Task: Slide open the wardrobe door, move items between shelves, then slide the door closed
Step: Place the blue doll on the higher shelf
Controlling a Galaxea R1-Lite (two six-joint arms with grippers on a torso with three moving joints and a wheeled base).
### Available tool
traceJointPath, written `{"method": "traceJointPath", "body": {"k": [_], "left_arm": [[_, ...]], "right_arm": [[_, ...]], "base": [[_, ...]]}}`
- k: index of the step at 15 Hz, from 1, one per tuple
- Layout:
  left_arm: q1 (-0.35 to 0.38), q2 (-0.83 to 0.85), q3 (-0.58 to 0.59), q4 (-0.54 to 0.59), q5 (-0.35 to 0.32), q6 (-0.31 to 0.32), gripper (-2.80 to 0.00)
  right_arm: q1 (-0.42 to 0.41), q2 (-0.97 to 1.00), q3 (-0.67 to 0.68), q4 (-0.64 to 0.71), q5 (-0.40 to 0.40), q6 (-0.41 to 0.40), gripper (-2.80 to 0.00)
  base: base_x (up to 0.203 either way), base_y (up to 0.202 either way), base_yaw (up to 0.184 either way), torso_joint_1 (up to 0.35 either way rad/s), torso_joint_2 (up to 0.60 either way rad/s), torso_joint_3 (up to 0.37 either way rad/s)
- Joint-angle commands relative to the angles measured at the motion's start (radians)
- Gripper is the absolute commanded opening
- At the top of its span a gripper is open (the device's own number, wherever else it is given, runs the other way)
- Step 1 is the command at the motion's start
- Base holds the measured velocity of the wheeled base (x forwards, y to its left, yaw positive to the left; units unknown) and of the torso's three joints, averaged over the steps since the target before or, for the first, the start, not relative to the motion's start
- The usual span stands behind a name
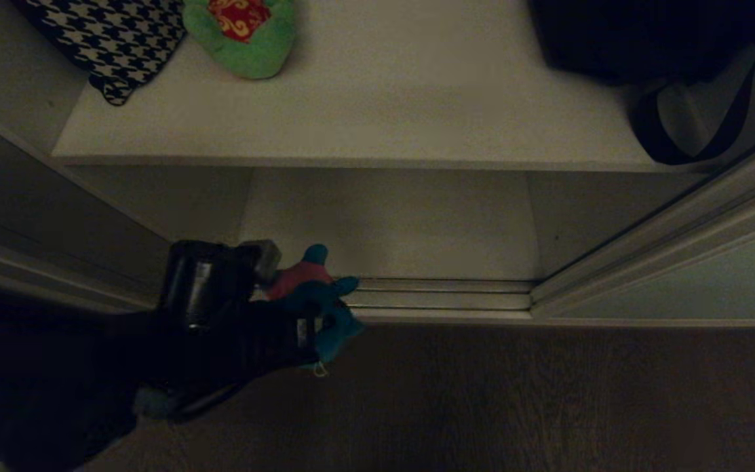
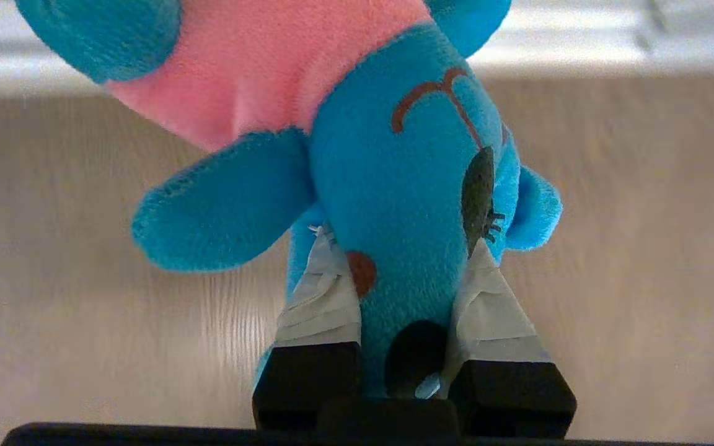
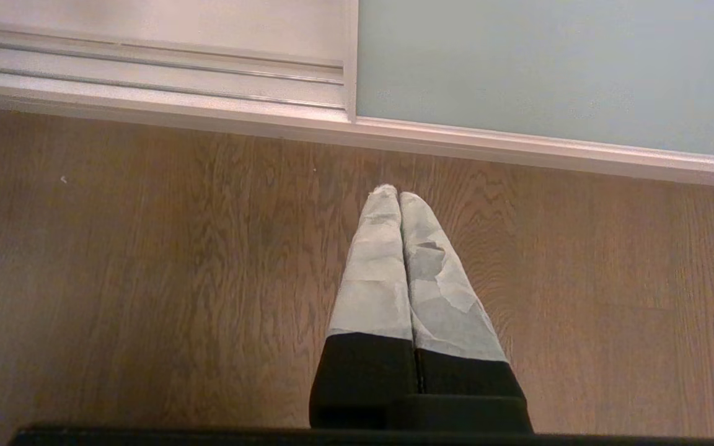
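Left gripper (image 1: 309, 314), clamped on the blue toy (image 1: 315, 295), carries it before the upper shelf (image 1: 377, 124), where it likely goes next.

We see our left gripper (image 1: 299, 308) clasping a blue-and-pink plush toy (image 1: 315, 288) above the wardrobe's metal floor track (image 1: 443, 295).

The frog toy (image 1: 243, 36) lies on the upper shelf (image 1: 377, 124) between the cushion (image 1: 112, 39) at left and the bag (image 1: 646, 39) at right.
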Motion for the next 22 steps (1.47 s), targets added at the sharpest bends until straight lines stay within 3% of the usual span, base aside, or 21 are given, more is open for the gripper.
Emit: {"method": "traceJointPath", "body": {"k": [1,5,7,9,15,22], "left_arm": [[-0.045,-0.267,0.087,0.078,0.001,-0.002,-2.8],[-0.091,-0.598,0.136,0.406,-0.027,0.02,-2.8],[-0.1,-0.705,0.075,0.602,-0.061,0.054,-2.8],[-0.102,-0.751,-0.001,0.702,-0.099,0.069,-2.8],[-0.104,-0.696,-0.249,0.755,-0.157,0.137,-2.8],[-0.105,-0.271,-0.808,0.74,-0.168,0.149,-2.8]], "right_arm": [[0.0,-0.003,0.0,0.0,0.0,0.0,-2.8],[0.0,-0.003,0.0,0.0,0.0,0.001,-2.8],[0.0,-0.003,0.0,0.0,0.0,0.0,-2.8],[0.0,-0.003,0.0,-0.001,0.0,0.0,-2.8],[0.001,-0.003,0.0,0.0,0.0,0.0,-2.8],[0.0,-0.003,0.0,0.0,0.0,0.0,-2.8]], "base": [[0.0,0.0,0.0,0.0,0.0,0.0],[0.0,0.0,0.0,0.0,0.0,0.0],[0.0,0.0,0.0,0.0,0.0,0.0],[0.0,0.0,0.0,0.0,0.0,0.0],[0.0,0.0,0.0,0.0,0.0,0.0],[0.0,0.0,0.0,0.0,0.0,0.0]]}}
